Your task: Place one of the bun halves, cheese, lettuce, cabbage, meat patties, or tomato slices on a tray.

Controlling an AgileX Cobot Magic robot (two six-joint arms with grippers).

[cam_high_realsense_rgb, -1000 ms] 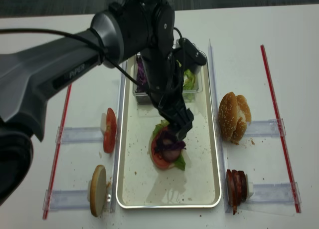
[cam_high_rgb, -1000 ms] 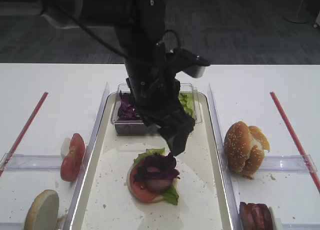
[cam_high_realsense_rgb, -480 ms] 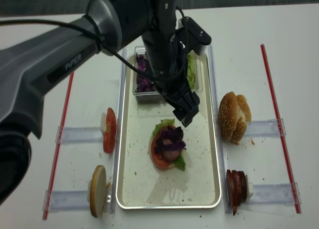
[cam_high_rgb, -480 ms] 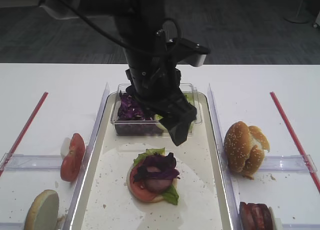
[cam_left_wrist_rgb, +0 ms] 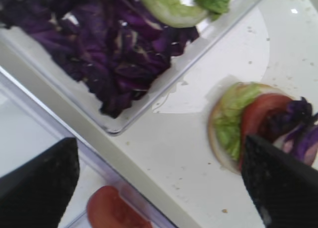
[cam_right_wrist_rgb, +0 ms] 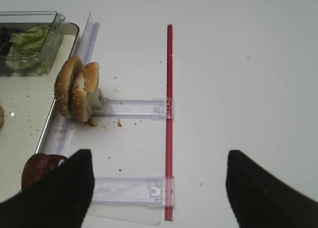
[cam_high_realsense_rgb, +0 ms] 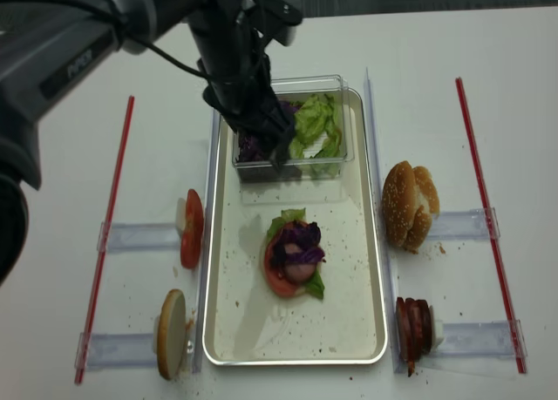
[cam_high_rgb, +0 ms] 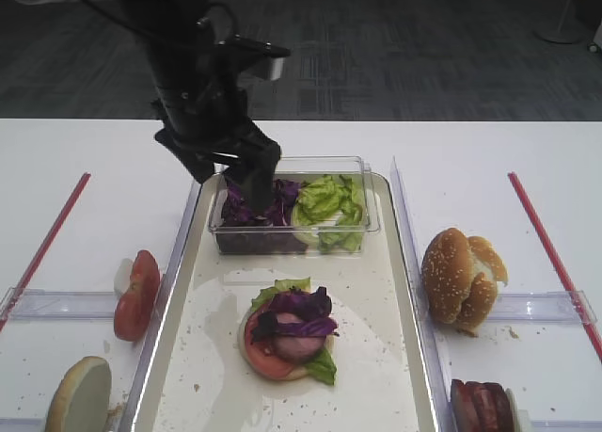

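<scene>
- The white table (cam_high_realsense_rgb: 78, 182) carries everything; the tray (cam_high_realsense_rgb: 370, 269), long with silvery rims, lies along its middle and serves as the landmark.
- The left arm (cam_high_realsense_rgb: 70, 34) reaches in from the tray's far-left side; the left gripper (cam_high_realsense_rgb: 270, 138) hangs over the purple end of the clear plastic tub (cam_high_realsense_rgb: 336, 82), its two dark fingers spread wide with nothing between them, as the left wrist view shows.
- The right gripper (cam_right_wrist_rgb: 154, 188) hovers over bare table to the right of the tray, fingers wide apart and empty.
- The tub sits at the tray's far end, holding cabbage (cam_high_realsense_rgb: 248, 147) on its left and lettuce (cam_high_realsense_rgb: 316, 125) on its right.
- At the tray's middle lies a stack (cam_high_realsense_rgb: 292, 261): a pale bun base, a lettuce leaf, a tomato slice and purple cabbage shreds on top.
- Right of the tray, two sesame bun halves (cam_high_realsense_rgb: 405, 204) stand on edge in a clear holder; nearer the front, meat patties (cam_high_realsense_rgb: 414, 330) stand in another.
- Left of the tray, tomato slices (cam_high_realsense_rgb: 192, 228) stand on edge, and a single bun half (cam_high_realsense_rgb: 170, 332) stands towards the front.
- A red strip (cam_high_realsense_rgb: 106, 234) runs along each outer side.
</scene>
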